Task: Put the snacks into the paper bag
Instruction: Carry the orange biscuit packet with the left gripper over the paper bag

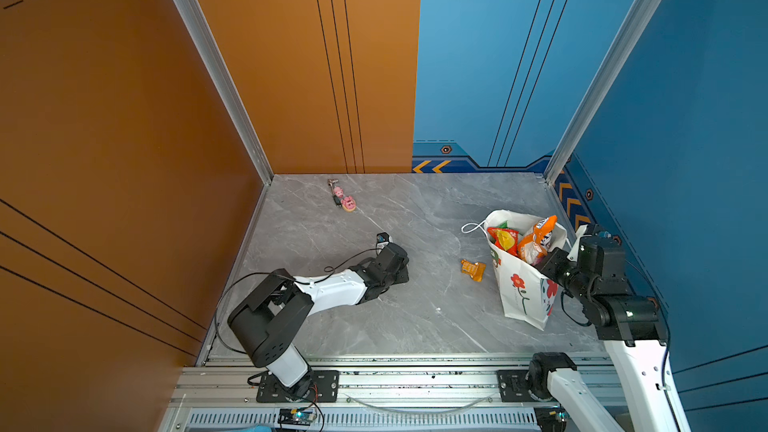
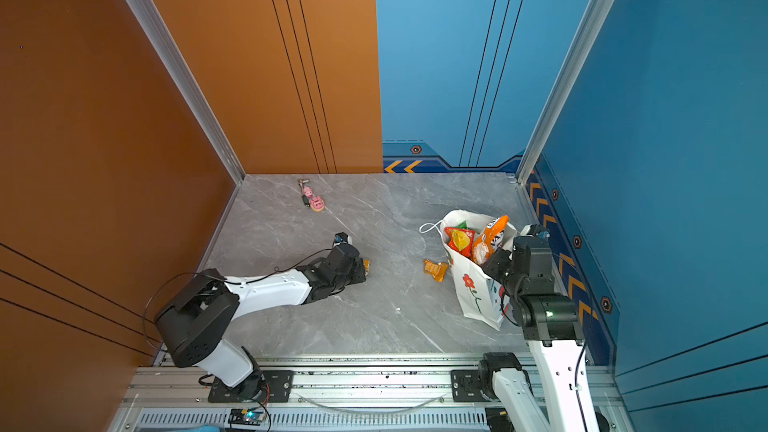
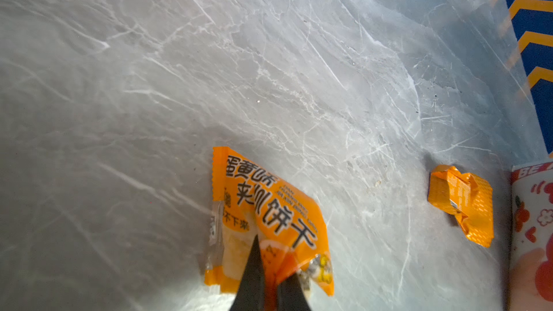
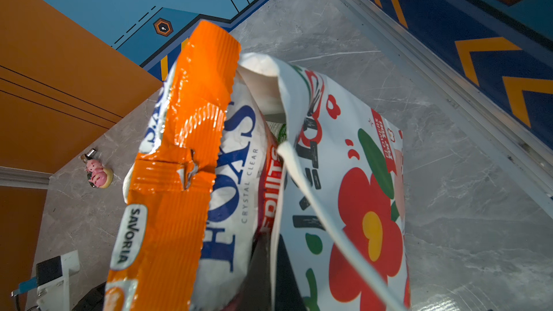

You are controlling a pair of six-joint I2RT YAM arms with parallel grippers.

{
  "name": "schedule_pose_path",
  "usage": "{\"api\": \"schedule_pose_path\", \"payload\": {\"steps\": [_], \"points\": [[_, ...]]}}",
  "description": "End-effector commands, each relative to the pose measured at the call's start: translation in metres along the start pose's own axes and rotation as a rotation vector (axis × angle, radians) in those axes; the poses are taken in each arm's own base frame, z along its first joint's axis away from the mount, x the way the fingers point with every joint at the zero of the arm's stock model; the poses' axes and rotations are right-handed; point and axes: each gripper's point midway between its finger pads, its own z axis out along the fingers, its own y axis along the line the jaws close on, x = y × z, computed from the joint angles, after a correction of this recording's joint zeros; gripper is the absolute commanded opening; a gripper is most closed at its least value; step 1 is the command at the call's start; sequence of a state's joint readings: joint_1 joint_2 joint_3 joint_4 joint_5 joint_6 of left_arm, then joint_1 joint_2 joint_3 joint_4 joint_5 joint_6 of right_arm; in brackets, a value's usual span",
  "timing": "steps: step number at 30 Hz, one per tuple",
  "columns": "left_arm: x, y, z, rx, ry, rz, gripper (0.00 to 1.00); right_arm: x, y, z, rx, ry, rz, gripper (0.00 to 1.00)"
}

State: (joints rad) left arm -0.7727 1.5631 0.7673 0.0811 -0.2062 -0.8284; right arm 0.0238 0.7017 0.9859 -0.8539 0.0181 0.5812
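The orange biscuit sachet (image 3: 269, 204) looks light, thin and crinkly, with slick foil and a brittle biscuit inside. A pinch on the flat sealed end seems safer than squeezing the middle. The left gripper (image 3: 273, 255) has its jaws clenched on one end of this sachet, and the printed body runs out ahead of the fingertips (image 3: 254, 264). Whether the packet rests on the grey marble table (image 3: 149, 85) or hangs just clear of it, I cannot tell. In a top view only a sliver of the orange foil shows past the wrist.

Farther ahead of that gripper, toward the bag, lies a crumpled orange sachet (image 1: 473, 270), loose on the table just beside the paper bag (image 1: 519, 284). It is equally light, and its folds offer ridges to grip.

The paper bag stands upright and leans a little. Its walls are soft and likely to buckle. A Fox's candy bag (image 4: 227, 175) and a red-yellow bag (image 1: 505, 240) stick out of its mouth.

The right gripper (image 4: 273, 264) is clamped on the bag's near rim, one finger inside and one outside. This grip seems to hold the mouth open.
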Motion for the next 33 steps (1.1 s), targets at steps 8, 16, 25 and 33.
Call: {"api": "schedule_pose_path", "payload": {"steps": [8,16,25,33], "points": [[-0.054,-0.044,-0.072,0.040,-0.149,0.147,0.00,-0.026,0.019,-0.010,-0.082,-0.109,-0.009,0.00],[-0.090,-0.083,-0.122,0.140,-0.205,0.198,0.00,-0.024,0.017,-0.011,-0.078,-0.111,-0.013,0.00],[-0.112,-0.159,-0.172,0.320,-0.237,0.281,0.00,-0.025,0.017,-0.012,-0.077,-0.114,-0.013,0.00],[-0.116,-0.216,-0.201,0.444,-0.230,0.353,0.00,-0.024,0.018,-0.012,-0.085,-0.111,-0.009,0.00]]}}
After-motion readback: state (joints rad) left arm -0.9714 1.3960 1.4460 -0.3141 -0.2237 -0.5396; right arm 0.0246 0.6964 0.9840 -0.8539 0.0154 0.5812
